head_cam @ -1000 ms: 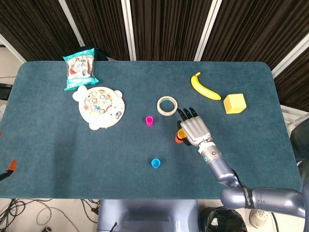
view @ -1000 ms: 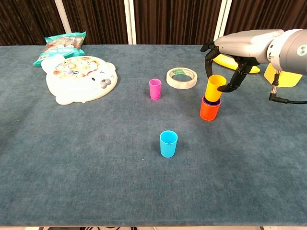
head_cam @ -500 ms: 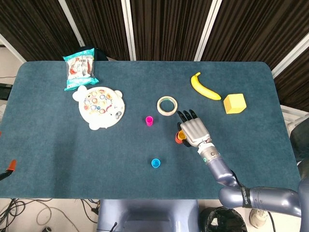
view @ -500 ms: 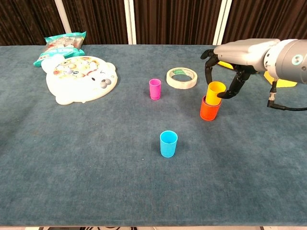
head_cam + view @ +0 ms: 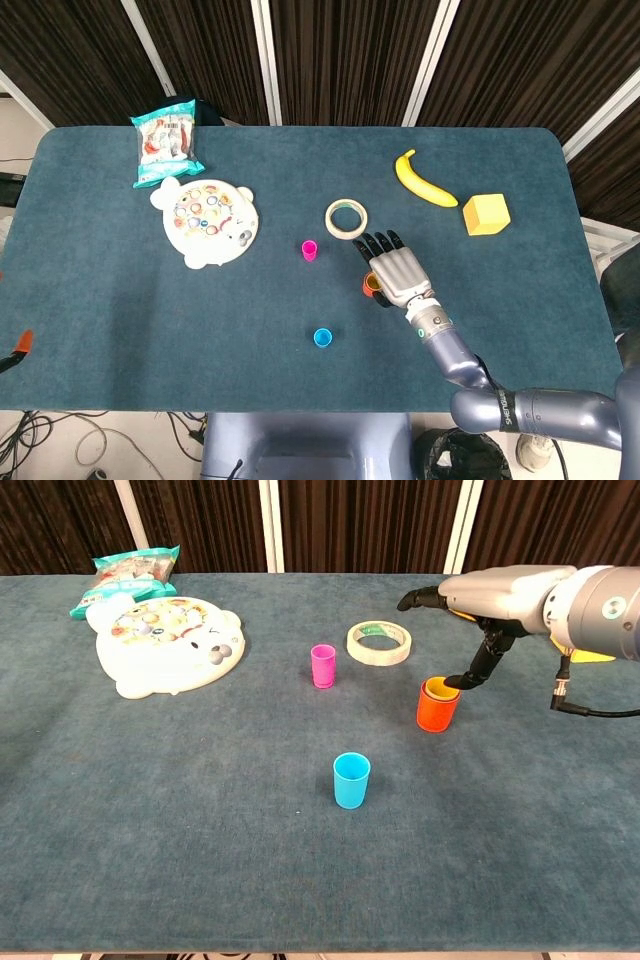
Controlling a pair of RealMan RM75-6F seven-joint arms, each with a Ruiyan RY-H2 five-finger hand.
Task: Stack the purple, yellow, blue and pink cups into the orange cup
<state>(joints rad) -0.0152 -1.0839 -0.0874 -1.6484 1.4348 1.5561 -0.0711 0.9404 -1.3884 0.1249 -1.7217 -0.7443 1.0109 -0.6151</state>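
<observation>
- The small orange plastic cup (image 5: 436, 709) stands upright on the dark teal felt table (image 5: 150, 810), with the yellow plastic cup (image 5: 440, 688) nested deep inside so only its rim shows.
- The right hand (image 5: 478, 598) hovers just above that stack, fingers spread and holding nothing; its thumb points down at the yellow rim.
- The blue plastic cup (image 5: 351, 780) stands well apart at seven o'clock of the stack.
- The pink plastic cup (image 5: 323, 666) stands at ten o'clock, near the roll of beige tape (image 5: 378, 643).

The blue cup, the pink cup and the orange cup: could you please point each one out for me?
blue cup (image 5: 351, 781): chest view, front wall.
pink cup (image 5: 322, 667): chest view, side wall.
orange cup (image 5: 436, 712): chest view, outer wall.
</observation>
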